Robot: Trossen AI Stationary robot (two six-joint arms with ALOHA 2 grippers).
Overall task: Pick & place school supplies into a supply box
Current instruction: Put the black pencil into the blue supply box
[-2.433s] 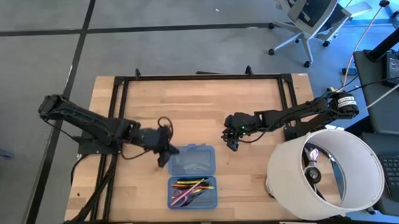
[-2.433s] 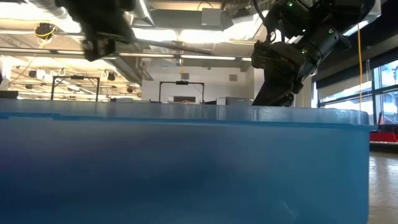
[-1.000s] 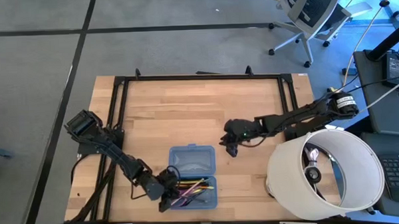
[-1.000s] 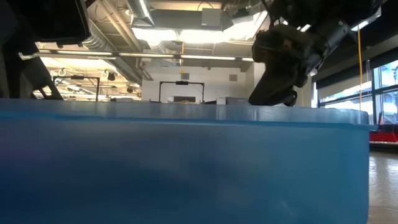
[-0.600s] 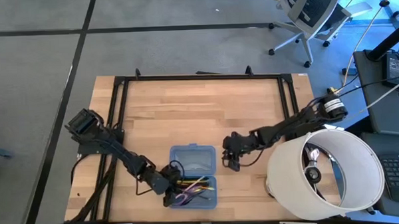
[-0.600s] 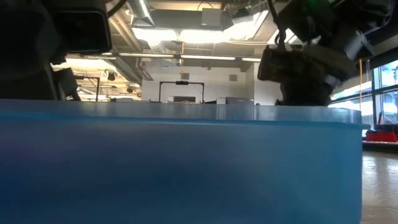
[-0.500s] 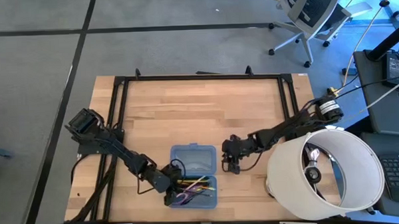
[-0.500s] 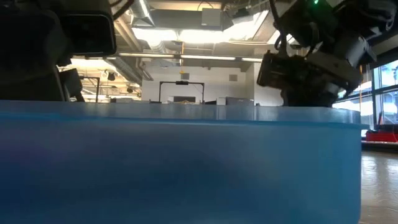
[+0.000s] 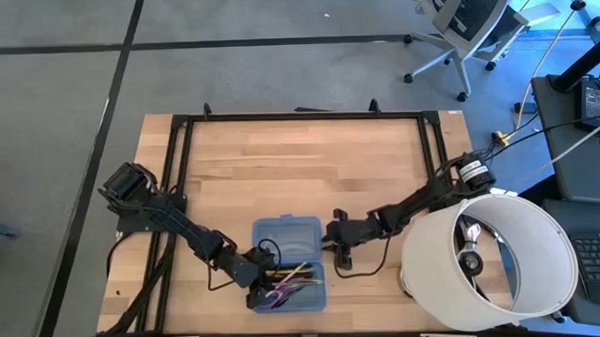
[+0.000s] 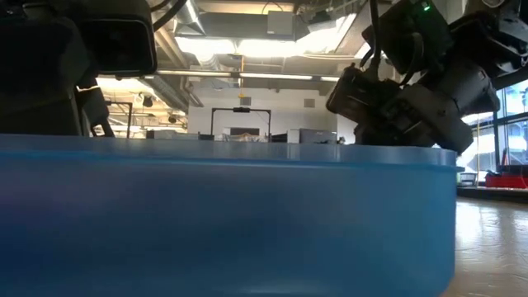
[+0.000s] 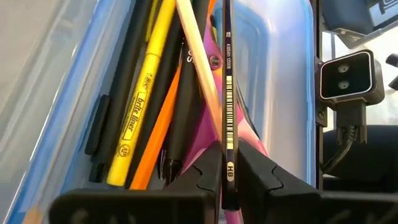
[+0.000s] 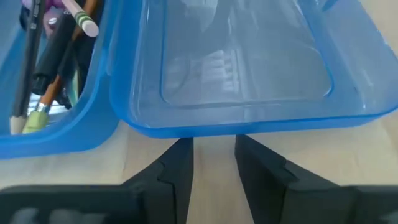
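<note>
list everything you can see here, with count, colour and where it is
supply box: one, translucent blue, open flat at the table's front middle
dark pencil: one, lying in the box's filled half, its end between the left pincer's fingers
yellow highlighter: one, in the same half
orange stick: one, beside the highlighter
pale stick: one, across the pile
scissors: one pair, purple-pink, under the sticks
white drum: one, right of the table
table: one, light wood
office chair: one, on the floor beyond
left pincer: shut on the dark pencil
right pincer: open, at the empty half's edge
</note>
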